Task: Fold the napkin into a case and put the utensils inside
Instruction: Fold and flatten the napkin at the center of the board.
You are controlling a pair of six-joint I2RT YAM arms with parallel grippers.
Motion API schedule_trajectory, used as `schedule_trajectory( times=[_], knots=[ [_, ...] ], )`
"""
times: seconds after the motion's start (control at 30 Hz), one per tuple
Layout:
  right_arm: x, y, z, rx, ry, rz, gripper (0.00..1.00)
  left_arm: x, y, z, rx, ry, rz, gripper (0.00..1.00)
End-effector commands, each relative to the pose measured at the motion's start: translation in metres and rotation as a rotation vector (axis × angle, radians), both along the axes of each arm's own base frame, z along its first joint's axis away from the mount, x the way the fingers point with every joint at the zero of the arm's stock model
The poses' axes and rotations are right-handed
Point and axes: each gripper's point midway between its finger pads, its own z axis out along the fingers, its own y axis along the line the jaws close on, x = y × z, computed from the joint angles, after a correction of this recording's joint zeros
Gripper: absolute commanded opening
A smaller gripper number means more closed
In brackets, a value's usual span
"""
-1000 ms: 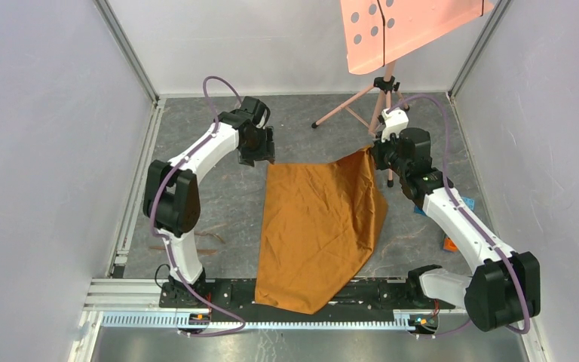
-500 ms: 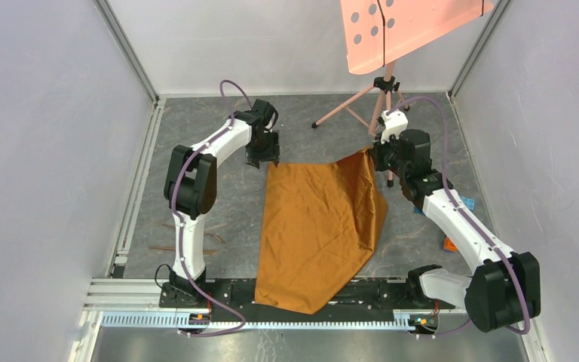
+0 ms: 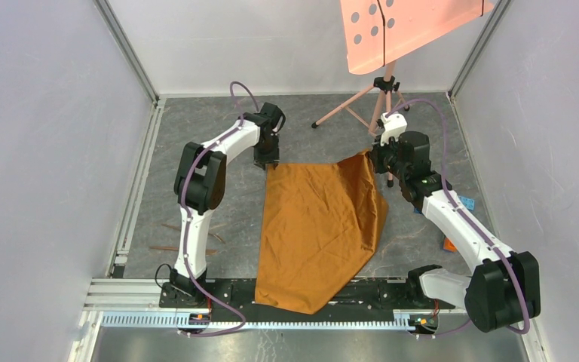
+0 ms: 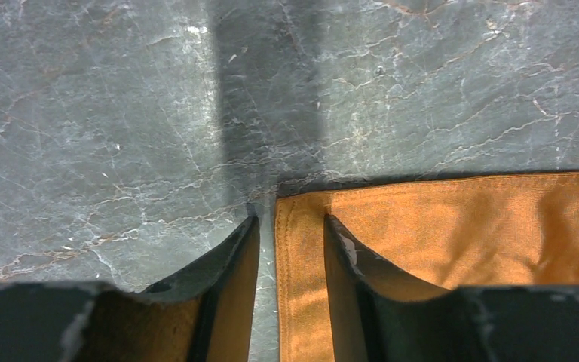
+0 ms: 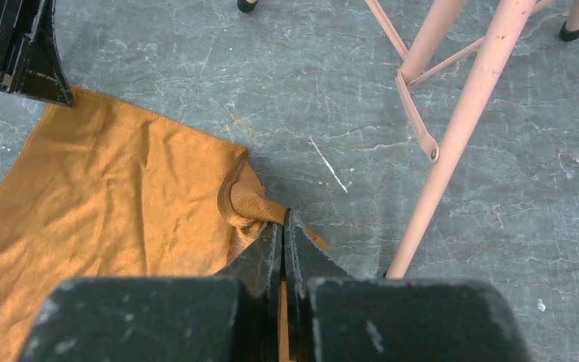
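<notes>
Pinching the napkin at its far-right corner, the right gripper is pressed together.
Astride the far-left corner, the left gripper stands spread; thin streaks near-left, possibly the utensils, are partly hidden by that arm.

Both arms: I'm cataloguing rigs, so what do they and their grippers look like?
Left arm and right arm: white links, chunky black joints, a purple cable looping along each. The left gripper and right gripper are black, each with two tapering, scuffed fingers.
</notes>
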Motion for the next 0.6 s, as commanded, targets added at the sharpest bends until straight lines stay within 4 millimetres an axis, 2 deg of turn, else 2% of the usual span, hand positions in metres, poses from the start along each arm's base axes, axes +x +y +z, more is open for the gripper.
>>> schedule_trajectory(
  times=[0.0, 0.1, 0.2, 0.27, 0.4, 0.57],
  knots=[
    [0.004, 0.004, 0.015, 0.031, -0.052, 0.01, 0.0, 0.005, 0.003, -0.016, 0.049, 0.007, -0.024, 0.38],
    [0.006, 0.006, 0.017, 0.037, -0.054, 0.018, 0.0, 0.016, 0.004, -0.013, 0.072, -0.025, -0.046, 0.16],
    [0.006, 0.008, 0.022, 0.042, -0.057, 0.027, 0.0, 0.039, 0.0, 0.006, 0.066, -0.132, -0.079, 0.05],
    [0.007, 0.01, 0.03, 0.048, -0.064, 0.034, 0.0, 0.054, -0.004, 0.029, 0.057, -0.215, -0.101, 0.02],
    [0.011, 0.008, 0.044, 0.045, -0.081, 0.024, 0.0, 0.081, -0.005, 0.095, 0.046, -0.423, -0.123, 0.02],
    [0.03, -0.002, 0.063, 0.002, -0.131, -0.043, 0.0, 0.11, 0.001, 0.179, 0.064, -0.694, -0.165, 0.02]
  ],
)
